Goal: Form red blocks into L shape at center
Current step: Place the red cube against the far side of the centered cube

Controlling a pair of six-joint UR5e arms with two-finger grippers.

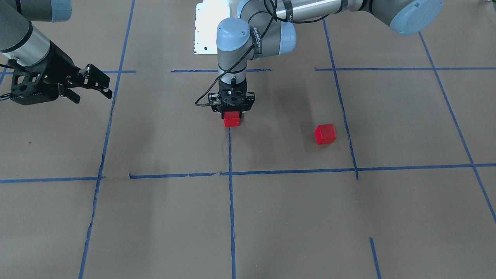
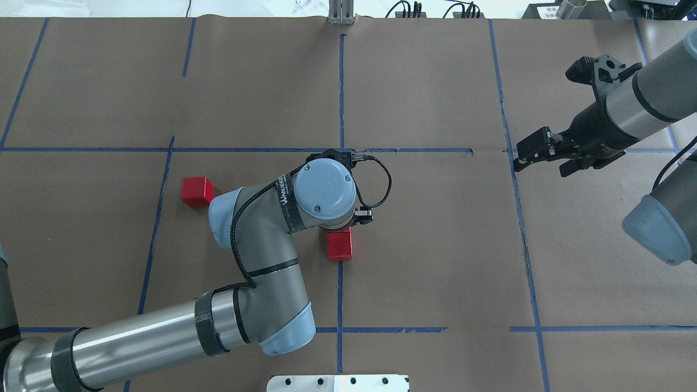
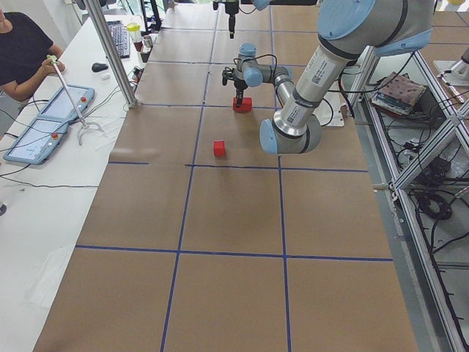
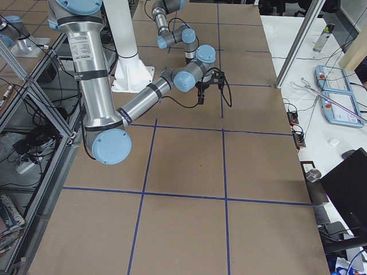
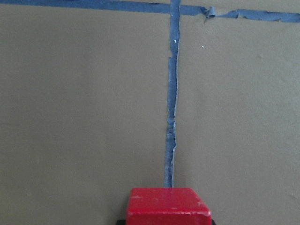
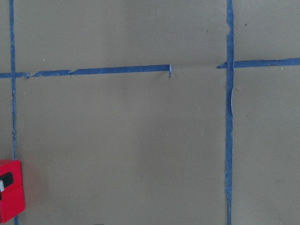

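Brown paper crossed with blue tape covers the table. From the front-facing camera, the left gripper point(image 1: 232, 113) points straight down over the center point(image 1: 209, 135). Its two fingers are closed against the sides of a red block point(image 1: 231, 121) at the far end of a blue tape line point(image 1: 231, 155). Whether the cube rests on the paper or hangs just above it I cannot tell. A second red block point(image 1: 325, 134) sits alone, well apart toward the robot's left. The right gripper point(image 1: 92, 97) hangs spread and empty, far off on the other side.

Overhead, the left wrist hides most of its claw. The gripped cube point(image 2: 339, 246) shows on the tape line just near of the wrist, with the second block point(image 2: 197, 191) far to the left. The right gripper point(image 2: 540, 163) is parted with nothing between its fingers.

The left side camera shows both cubes, one under the claw point(image 3: 242, 105) and one nearer point(image 3: 219, 148).

The left wrist camera sees only the held cube's top point(image 5: 168, 204) and the tape running away.

No view plainly shows a third cube.

The step in hand looks like seating the first cube at the center. Next, the fingers should let go and rise straight up so the cube is not nudged. Then the lone cube must be fetched and set flush against it.
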